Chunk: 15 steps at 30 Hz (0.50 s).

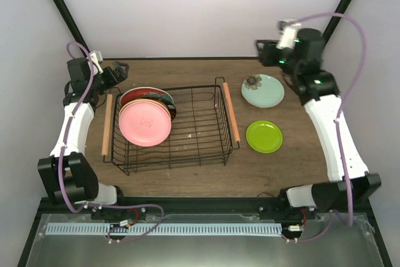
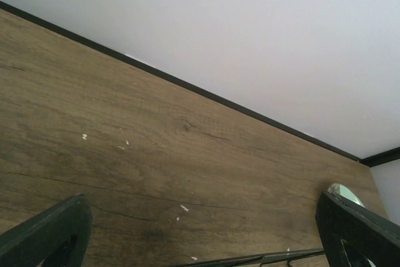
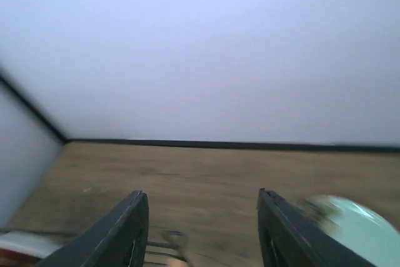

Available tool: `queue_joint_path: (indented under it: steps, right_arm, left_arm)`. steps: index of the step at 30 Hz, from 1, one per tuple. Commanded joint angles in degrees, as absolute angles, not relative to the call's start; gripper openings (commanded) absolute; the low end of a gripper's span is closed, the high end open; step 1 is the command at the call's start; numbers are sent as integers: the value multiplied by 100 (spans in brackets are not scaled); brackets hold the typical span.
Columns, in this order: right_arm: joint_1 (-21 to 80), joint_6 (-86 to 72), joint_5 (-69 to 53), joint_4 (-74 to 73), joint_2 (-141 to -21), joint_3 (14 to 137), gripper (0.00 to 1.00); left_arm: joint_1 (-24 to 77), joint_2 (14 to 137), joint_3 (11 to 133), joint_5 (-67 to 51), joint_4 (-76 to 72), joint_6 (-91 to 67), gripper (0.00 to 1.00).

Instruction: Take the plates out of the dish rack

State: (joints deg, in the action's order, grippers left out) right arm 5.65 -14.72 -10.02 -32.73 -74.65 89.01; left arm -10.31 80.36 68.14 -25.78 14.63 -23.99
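Left end effector [image 1: 120, 70] spread beside dish rack [image 1: 230, 114], probably just waiting; right end effector [image 1: 261, 51] spread, empty.

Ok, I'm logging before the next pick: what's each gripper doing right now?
Left gripper: open, jaws wide apart, holding nothing.
Right gripper: open, holding nothing.

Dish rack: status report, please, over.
Open, empty: left gripper, right gripper. In dish rack: pink plate, others behind. On table: mint plate, lime plate. Nothing blocking.
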Motion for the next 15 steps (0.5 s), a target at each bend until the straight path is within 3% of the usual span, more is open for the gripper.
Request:
queue_joint_path:
  steps: [1, 8, 15]
  right_arm:
    - [2187, -675, -1053, -3185, -8402, 9465, 50]
    - [4475, 116, -481, -2791, -9595, 9459, 52]
    - [5256, 132, -392, -2475, -10174, 9328, 52]
  left_arm:
    - [-942, 7974, 6912, -2589, 1336, -2377, 100]
    - [-932, 7797, 6834, -2550, 1405, -2333, 100]
    - [-932, 7665, 6691, -2550, 1450, -2283, 100]
